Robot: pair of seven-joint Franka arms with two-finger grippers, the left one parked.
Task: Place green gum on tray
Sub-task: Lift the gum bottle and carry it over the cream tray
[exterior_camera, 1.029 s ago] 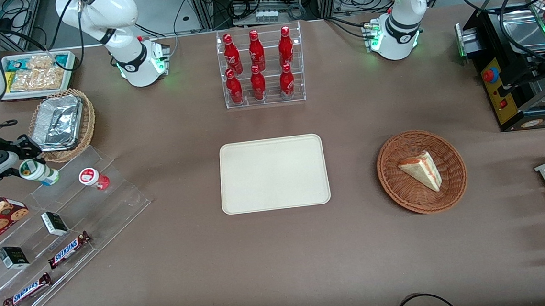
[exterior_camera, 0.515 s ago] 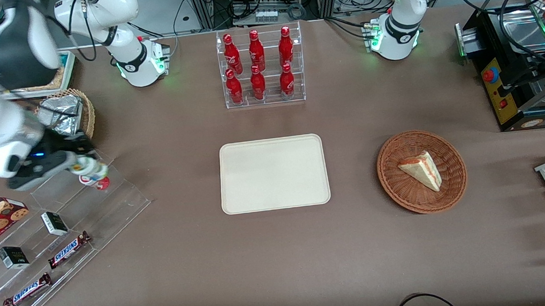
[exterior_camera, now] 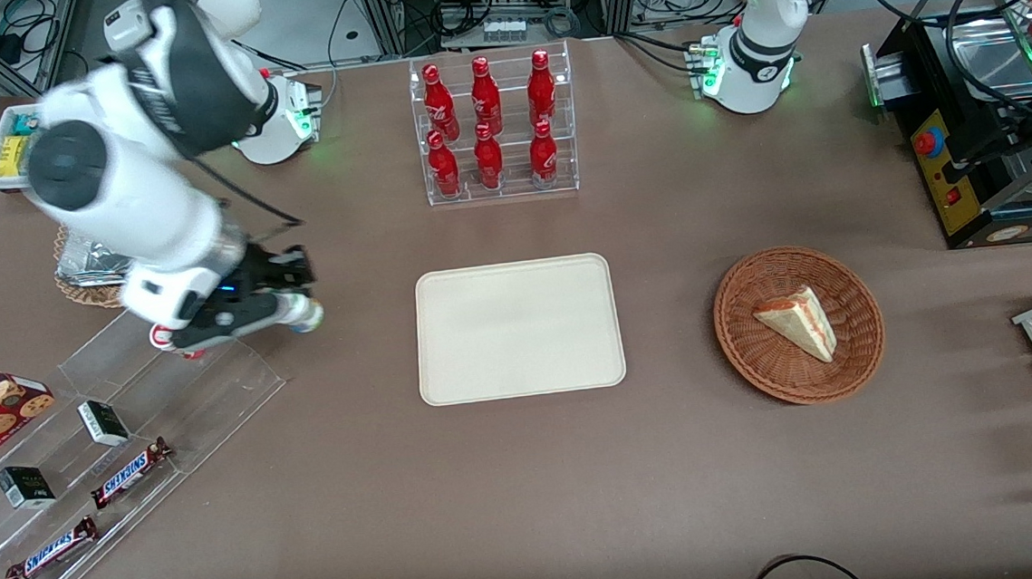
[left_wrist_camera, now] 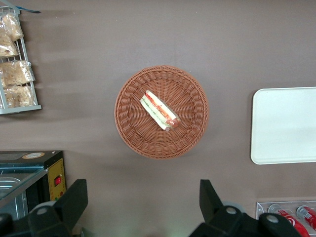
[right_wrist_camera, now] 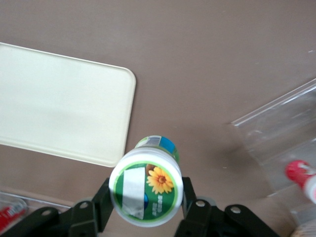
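My right gripper (exterior_camera: 286, 310) is shut on the green gum (exterior_camera: 304, 314), a small white bottle with a green-and-white lid, and holds it above the brown table, between the clear stepped display and the tray. In the right wrist view the gum's lid (right_wrist_camera: 146, 186) with a sunflower picture sits between the two black fingers (right_wrist_camera: 193, 207). The cream tray (exterior_camera: 519, 328) lies flat in the table's middle; it is bare. It also shows in the right wrist view (right_wrist_camera: 59, 101) and in the left wrist view (left_wrist_camera: 289, 123).
The red-lidded bottle (exterior_camera: 165, 337) stands on the clear stepped display (exterior_camera: 126, 426), with candy bars and small boxes lower down. A rack of red bottles (exterior_camera: 491, 128) stands farther back than the tray. A wicker basket with a sandwich (exterior_camera: 798, 324) lies toward the parked arm's end.
My right gripper has lifted the green gum off the clear display and carried it sideways toward the tray. The red-lidded bottle stays on the display.
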